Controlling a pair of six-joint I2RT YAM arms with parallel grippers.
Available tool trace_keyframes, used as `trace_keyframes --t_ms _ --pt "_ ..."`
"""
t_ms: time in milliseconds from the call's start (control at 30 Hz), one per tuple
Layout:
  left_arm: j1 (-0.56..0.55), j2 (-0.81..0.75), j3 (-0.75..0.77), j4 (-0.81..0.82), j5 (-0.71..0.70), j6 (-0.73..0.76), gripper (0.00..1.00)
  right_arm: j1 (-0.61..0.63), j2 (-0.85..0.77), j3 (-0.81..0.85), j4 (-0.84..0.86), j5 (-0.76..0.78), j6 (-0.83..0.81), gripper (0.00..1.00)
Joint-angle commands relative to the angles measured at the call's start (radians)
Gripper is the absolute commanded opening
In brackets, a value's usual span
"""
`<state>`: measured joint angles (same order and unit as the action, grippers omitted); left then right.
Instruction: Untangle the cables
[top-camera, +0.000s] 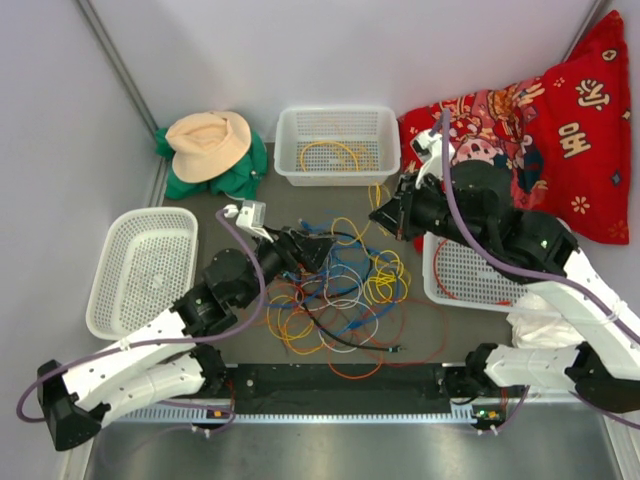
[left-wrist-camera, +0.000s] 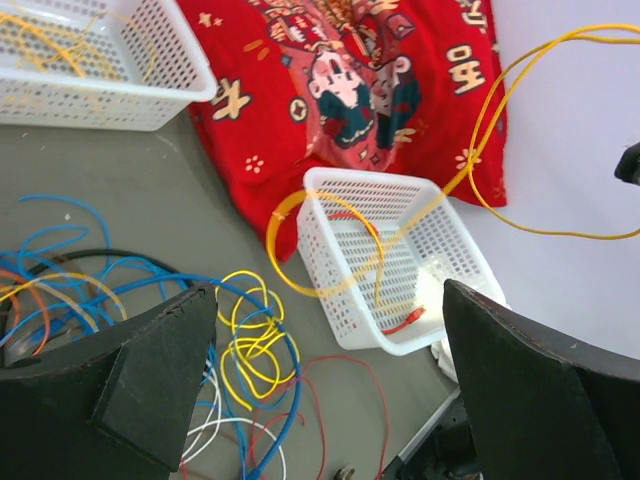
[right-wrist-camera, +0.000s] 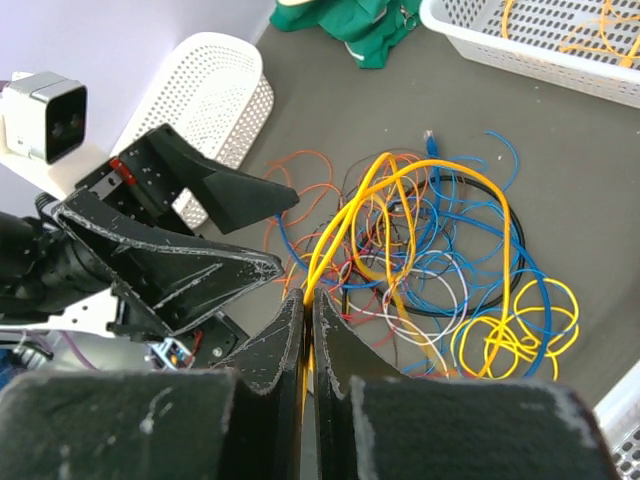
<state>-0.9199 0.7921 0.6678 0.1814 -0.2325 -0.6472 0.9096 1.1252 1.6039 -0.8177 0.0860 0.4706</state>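
Note:
The cables (top-camera: 335, 295) lie in a tangle of yellow, blue, orange, red, white and black cords at the table's middle. My right gripper (top-camera: 382, 215) is above the tangle's far right side. In the right wrist view it (right-wrist-camera: 311, 300) is shut on a yellow cable (right-wrist-camera: 350, 210), which rises in loose loops from the pile. The same yellow cable loops through the air in the left wrist view (left-wrist-camera: 480, 160). My left gripper (top-camera: 318, 246) is over the tangle's far left side. It (left-wrist-camera: 330, 390) is wide open and empty, with the pile (left-wrist-camera: 240, 350) below it.
A white basket (top-camera: 338, 148) at the back holds a yellow cable. Another white basket (top-camera: 470, 275) on the right holds a red cable (left-wrist-camera: 405, 322). An oval white basket (top-camera: 140, 270) stands on the left. A hat (top-camera: 208, 142) on green cloth and a red cloth (top-camera: 560, 130) lie at the back.

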Motion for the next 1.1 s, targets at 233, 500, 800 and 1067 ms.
trace_keyframes --t_ms 233,500,800,1067 --pt "-0.004 -0.151 -0.036 -0.304 -0.180 -0.118 0.92 -0.109 0.192 0.192 0.084 0.039 -0.104 0.00" --pt "-0.004 -0.387 -0.135 -0.583 -0.275 -0.357 0.92 -0.368 0.572 0.537 0.184 -0.061 -0.021 0.00" --pt "-0.004 -0.453 -0.243 -0.625 -0.277 -0.410 0.90 -0.459 0.922 0.761 0.456 -0.140 -0.033 0.00" --pt "-0.004 -0.347 -0.296 -0.505 -0.281 -0.404 0.92 -0.505 1.119 0.870 0.543 -0.167 0.014 0.61"
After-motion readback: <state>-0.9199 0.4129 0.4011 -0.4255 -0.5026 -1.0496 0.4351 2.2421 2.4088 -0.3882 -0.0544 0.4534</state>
